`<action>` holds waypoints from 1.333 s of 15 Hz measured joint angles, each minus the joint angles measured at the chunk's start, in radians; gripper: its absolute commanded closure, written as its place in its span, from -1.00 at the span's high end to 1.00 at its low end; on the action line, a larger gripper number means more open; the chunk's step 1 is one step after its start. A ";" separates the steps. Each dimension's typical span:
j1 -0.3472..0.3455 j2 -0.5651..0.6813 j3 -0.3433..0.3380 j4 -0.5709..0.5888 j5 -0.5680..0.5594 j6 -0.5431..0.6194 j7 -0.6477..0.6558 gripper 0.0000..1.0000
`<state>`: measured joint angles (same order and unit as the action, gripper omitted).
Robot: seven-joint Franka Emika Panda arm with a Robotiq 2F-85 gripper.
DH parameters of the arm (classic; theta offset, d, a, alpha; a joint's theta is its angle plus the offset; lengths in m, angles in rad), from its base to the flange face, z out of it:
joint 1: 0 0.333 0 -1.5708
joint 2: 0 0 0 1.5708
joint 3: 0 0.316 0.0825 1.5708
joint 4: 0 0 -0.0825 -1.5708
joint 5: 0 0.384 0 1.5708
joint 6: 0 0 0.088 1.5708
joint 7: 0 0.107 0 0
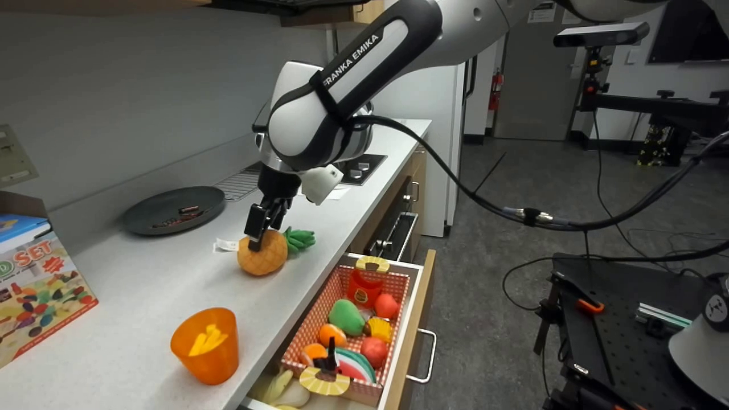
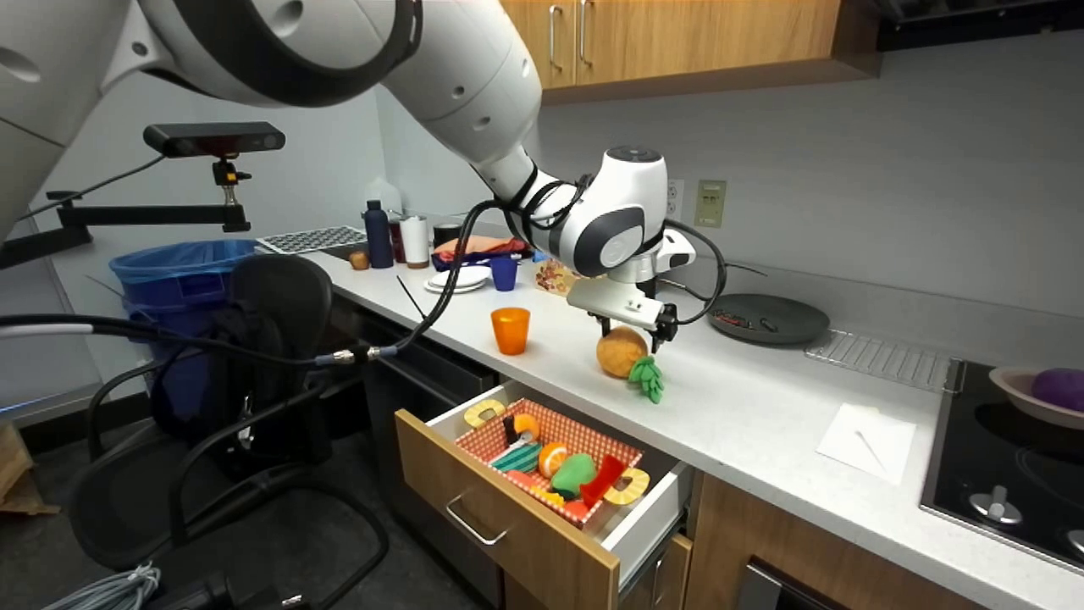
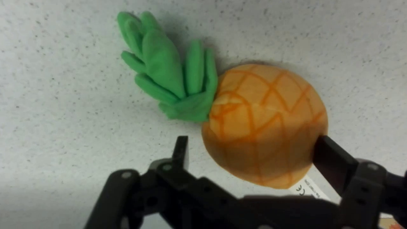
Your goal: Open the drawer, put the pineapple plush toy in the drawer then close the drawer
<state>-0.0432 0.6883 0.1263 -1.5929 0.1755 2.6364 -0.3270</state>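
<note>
On the worktop (image 2: 762, 407) by the pulled-out drawer (image 2: 555, 555), the pineapple (image 2: 621, 352) sits ungripped, the tool (image 3: 251, 143) spread wide either side. I'd even up the gaps first (one side looks about touching), then squeeze softly and lift straight.

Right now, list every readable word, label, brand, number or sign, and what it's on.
"FRANKA EMIKA": arm
"D SET", start cut off: box
"CE": toy tag; finer print too small
Too blurred: red carton label, box starburst, door sheets, base emblem
No numbers readable.

Drawer (image 2: 542, 551) in both exterior views, seemingly opposed
</note>
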 measured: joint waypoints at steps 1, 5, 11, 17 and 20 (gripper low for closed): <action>0.000 0.013 0.004 0.016 -0.006 0.000 0.000 0.31; 0.004 0.035 0.034 0.054 -0.010 0.000 0.009 -0.33; -0.023 0.019 0.068 0.043 0.004 0.000 0.012 -0.95; -0.064 -0.105 0.094 -0.132 0.014 -0.008 -0.001 -0.93; -0.102 -0.177 0.103 -0.256 0.046 -0.012 -0.046 -0.93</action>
<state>-0.1452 0.5108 0.2293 -1.8487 0.2219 2.6239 -0.3732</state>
